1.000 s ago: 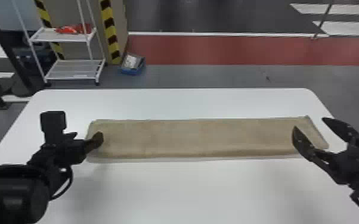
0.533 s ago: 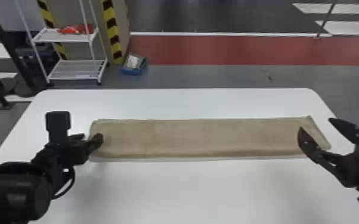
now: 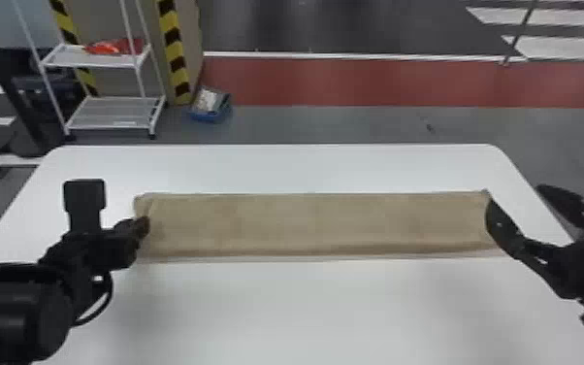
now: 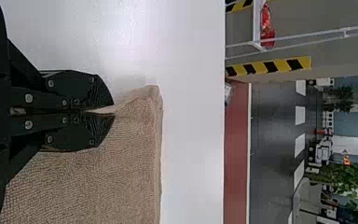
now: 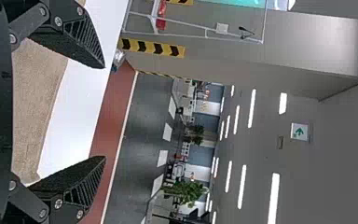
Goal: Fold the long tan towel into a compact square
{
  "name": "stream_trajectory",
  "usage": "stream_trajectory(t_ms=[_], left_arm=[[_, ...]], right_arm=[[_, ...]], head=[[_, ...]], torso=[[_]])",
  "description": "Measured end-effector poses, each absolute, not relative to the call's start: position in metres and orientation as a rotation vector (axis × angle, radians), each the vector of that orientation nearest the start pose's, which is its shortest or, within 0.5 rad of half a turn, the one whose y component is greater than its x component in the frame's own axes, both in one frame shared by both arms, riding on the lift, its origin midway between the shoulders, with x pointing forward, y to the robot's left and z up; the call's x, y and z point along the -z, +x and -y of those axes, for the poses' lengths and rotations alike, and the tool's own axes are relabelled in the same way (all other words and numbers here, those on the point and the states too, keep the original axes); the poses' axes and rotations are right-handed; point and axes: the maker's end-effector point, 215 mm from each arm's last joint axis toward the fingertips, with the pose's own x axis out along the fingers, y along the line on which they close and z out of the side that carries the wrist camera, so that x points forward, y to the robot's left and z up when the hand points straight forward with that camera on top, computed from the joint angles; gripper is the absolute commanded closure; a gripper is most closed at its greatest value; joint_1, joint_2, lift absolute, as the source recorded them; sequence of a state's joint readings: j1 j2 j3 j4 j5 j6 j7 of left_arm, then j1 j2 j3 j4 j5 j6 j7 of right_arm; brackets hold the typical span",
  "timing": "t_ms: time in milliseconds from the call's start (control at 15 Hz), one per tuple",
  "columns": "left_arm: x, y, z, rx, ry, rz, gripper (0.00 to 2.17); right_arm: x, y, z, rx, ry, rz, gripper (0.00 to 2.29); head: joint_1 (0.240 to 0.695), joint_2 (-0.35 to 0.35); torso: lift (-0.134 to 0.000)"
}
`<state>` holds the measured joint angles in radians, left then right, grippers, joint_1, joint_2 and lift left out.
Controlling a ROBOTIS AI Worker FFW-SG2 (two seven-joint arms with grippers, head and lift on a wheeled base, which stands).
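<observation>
The tan towel point(image 3: 315, 224) lies as a long flat strip across the white table. At its left end is my left gripper point(image 3: 143, 226). In the left wrist view, that gripper point(image 4: 113, 113) is shut on the towel's edge, with a small fold of cloth point(image 4: 135, 105) rising beside the tips. My right gripper point(image 3: 516, 196) stands open at the strip's right end, one finger overlapping the cloth's end in the view. In the right wrist view, nothing is between the fingertips of that gripper point(image 5: 104, 112), and the towel point(image 5: 35, 102) lies behind them.
The white table point(image 3: 305, 310) has bare surface in front of the towel and a narrower band behind it. Beyond its back edge stand a white shelf rack point(image 3: 116, 114) and a blue container point(image 3: 211, 107) on the floor.
My right gripper has moved to the right relative to the towel's right end, its fingers still apart. The left gripper remains at the towel's left end, and the head view has shifted slightly.
</observation>
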<state>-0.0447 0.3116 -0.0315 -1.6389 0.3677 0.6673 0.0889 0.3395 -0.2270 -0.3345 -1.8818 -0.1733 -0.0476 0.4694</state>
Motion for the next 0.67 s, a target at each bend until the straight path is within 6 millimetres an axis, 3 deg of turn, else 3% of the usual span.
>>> stream_trajectory(t_ms=[200,333,467,533,667], left_arm=[[0.403,0.565,-0.302,0.000,-0.106,-0.478,1.35],[0.361,0.557,-0.282,0.053,-0.142,-0.444,1.35],[0.325,0.547,-0.254,0.125,-0.172,-0.417,1.35],[0.315,0.543,-0.243,0.161,-0.196,-0.415,1.35],[0.301,0.535,-0.220,0.254,-0.294,-0.419,1.35]], right_arm=[[0.297,0.484,0.345,-0.236,-0.158,0.043,0.22],[0.296,0.490,0.335,-0.245,-0.150,0.045,0.22],[0.297,0.500,0.310,-0.262,-0.151,0.049,0.22],[0.303,0.505,0.294,-0.277,-0.158,0.043,0.22],[0.321,0.517,0.248,-0.342,-0.178,0.026,0.44]], head=[[0.695,-0.044],[0.695,-0.054],[0.695,-0.058],[0.695,-0.054],[0.695,-0.036]], torso=[[-0.123],[-0.123],[-0.123],[-0.123],[-0.123]])
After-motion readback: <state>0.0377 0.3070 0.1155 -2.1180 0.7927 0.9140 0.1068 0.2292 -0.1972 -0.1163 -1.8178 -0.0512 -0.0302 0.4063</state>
